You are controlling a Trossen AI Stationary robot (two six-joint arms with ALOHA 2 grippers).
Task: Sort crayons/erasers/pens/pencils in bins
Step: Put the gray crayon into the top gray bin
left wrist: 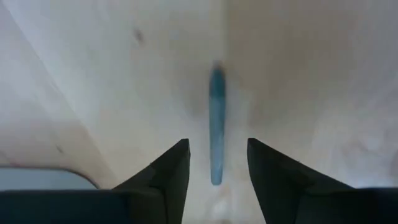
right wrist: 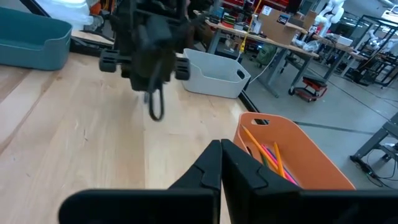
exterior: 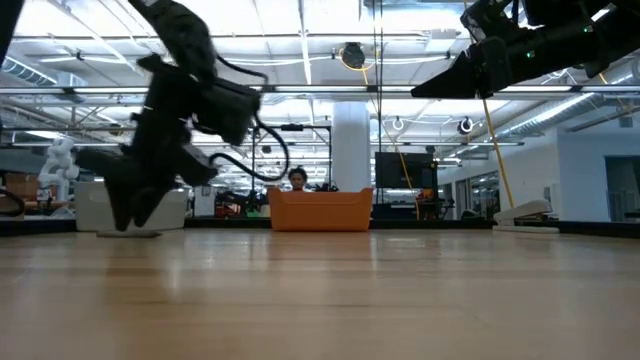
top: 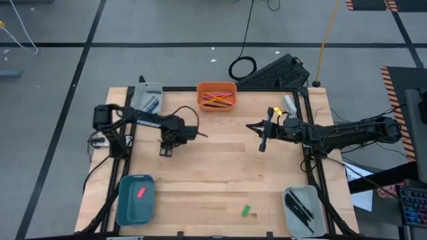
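Your left claw (top: 166,151) hangs low over the desk (top: 213,173), near its left-rear part, with its fingers (left wrist: 168,171) parted. A bluish crayon (left wrist: 216,124) lies flat on the wood in the gap between them; in the left wrist view neither finger touches it, so the claw holds nothing. In the low view the same claw (exterior: 128,215) comes down almost to the desk surface.

Your right claw (top: 262,145) sits raised over the right-rear part of the desk, well apart from the left one. In the right wrist view its 2 fingers (right wrist: 208,168) are pressed together with nothing between them.

The orange bin (top: 216,95) stands at the middle of the desk's rear edge and holds the bright pencils (top: 217,99). A pale bin (top: 147,97) stands at the rear left corner with a few dark and bluish sticks in it; you cannot tell from these views exactly what they are. The teal bin (top: 125,200) is at the front left corner with the pink eraser (top: 141,193) inside. The second pale bin (top: 316,207) is at the front right corner and holds the black pens (top: 300,208). The green eraser (top: 245,211) lies loose on the desk near the front edge, between the teal bin and the pen bin, closer to the latter.
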